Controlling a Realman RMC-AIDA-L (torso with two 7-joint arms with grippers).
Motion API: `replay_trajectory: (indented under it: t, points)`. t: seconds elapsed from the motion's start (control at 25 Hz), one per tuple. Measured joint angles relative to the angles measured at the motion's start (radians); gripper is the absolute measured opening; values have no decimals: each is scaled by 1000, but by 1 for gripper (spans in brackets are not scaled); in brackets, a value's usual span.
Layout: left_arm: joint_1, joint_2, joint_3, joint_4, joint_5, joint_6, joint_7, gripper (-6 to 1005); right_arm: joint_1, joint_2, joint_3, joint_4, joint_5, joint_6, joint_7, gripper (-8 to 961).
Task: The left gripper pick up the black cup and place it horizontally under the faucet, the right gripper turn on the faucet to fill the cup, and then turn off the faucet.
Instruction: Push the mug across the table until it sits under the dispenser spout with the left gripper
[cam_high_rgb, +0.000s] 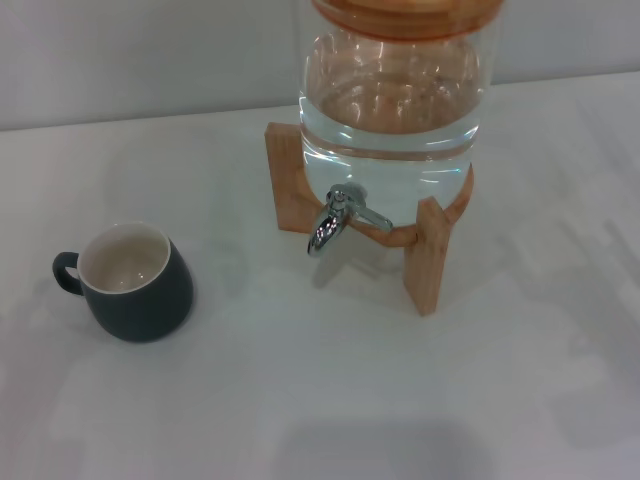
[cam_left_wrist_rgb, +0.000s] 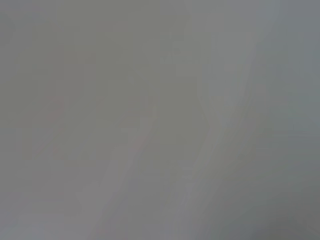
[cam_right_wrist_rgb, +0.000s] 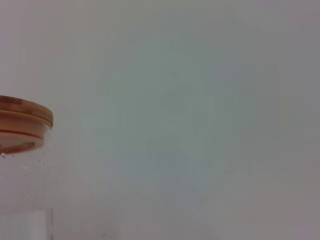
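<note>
Cup untouched, both arms out of sight; pickup not yet begun.

Squat dark blue-black cup (cam_high_rgb: 133, 282) with cream inside stands upright on the white table (cam_high_rgb: 330, 400), loop handle turned away from the dispenser, well apart from and to the left of the small chrome faucet (cam_high_rgb: 335, 222). Faucet juts from a clear glass jar (cam_high_rgb: 392, 110) of water with a wooden lid (cam_right_wrist_rgb: 24, 124), on a wooden cross stand (cam_high_rgb: 430, 255); no water runs. Neither the left gripper's jaws nor the right gripper's show in any view, so jaw opening cannot be told, but both grippers are empty. Judgement: the left claw should close across the cup's body, clear of the handle, grip firmly since the sides taper, then set it directly below the spout.
</note>
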Motion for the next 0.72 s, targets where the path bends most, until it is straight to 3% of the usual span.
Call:
replay_trajectory:
  t: [0.72]
  points:
    - [8, -1, 8, -14, 24, 10, -26, 641, 0, 0, 5, 1, 0, -5, 0, 790]
